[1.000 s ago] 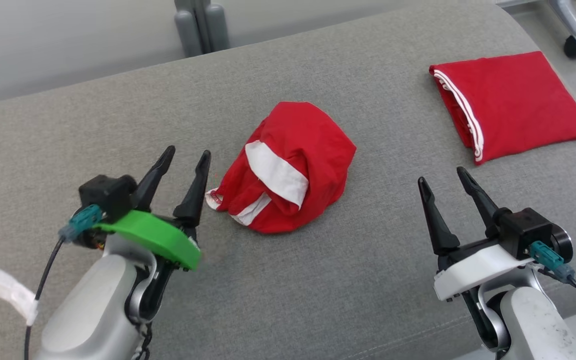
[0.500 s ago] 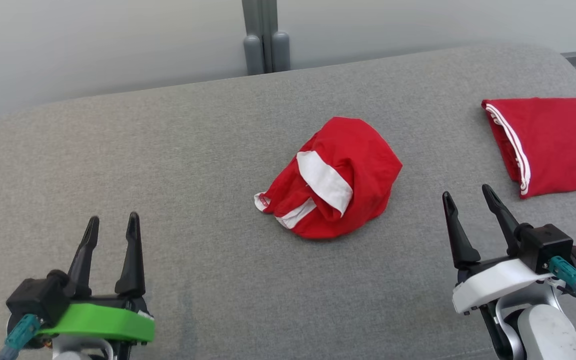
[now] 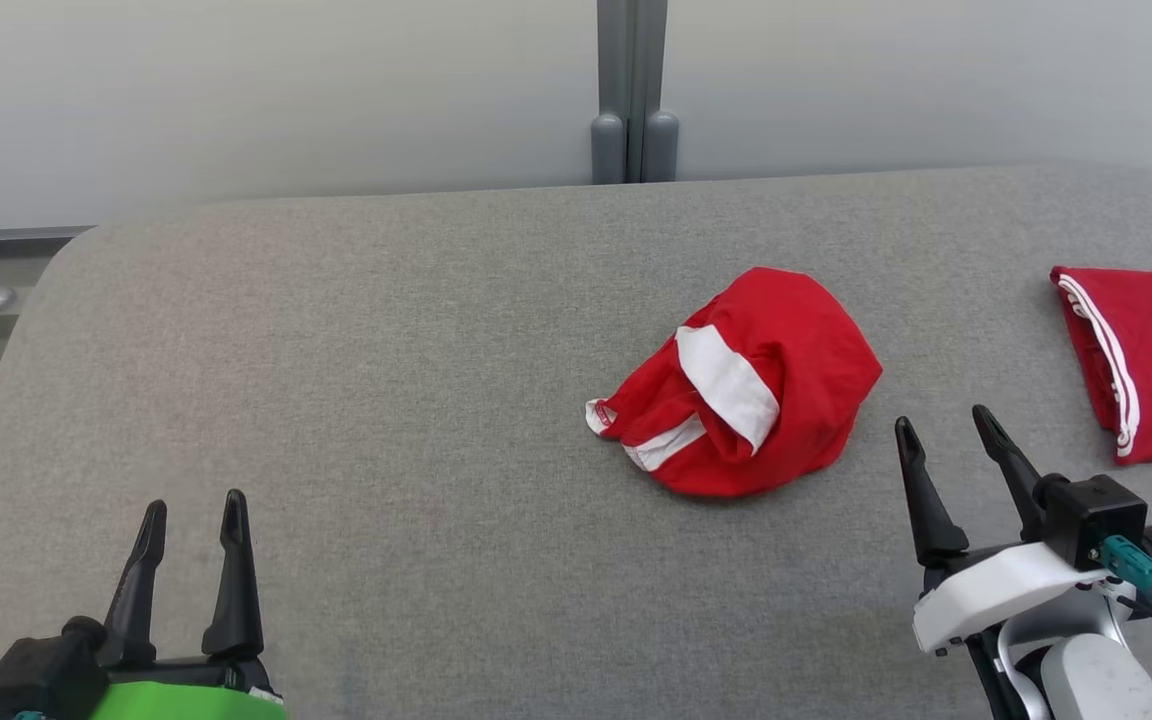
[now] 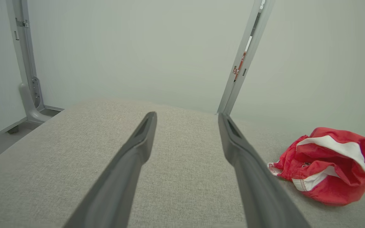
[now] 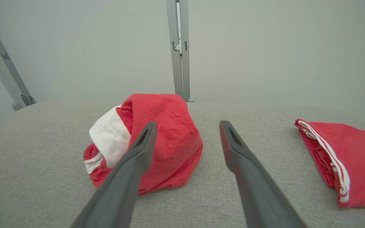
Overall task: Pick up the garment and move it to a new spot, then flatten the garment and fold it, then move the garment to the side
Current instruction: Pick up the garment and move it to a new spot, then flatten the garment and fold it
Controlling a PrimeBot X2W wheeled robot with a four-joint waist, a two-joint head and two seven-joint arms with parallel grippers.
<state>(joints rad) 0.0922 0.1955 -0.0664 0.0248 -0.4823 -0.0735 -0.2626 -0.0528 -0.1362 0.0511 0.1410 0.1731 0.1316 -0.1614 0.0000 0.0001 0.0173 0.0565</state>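
Lying crumpled on the cushion (image 3: pixel 386 350), the garment (image 3: pixel 741 385) sits just ahead-left of the right gripper (image 3: pixel 942 419), whose jaws are spread and empty, and well right of the left gripper (image 3: pixel 193 505), jaws likewise spread. A folded garment (image 3: pixel 1151 360) lies ahead-right of the right jaws.

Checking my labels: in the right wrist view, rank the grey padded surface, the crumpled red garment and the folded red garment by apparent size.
Largest: grey padded surface.
Then crumpled red garment.
Smallest: folded red garment, though the frame edge crops it, so unsure.
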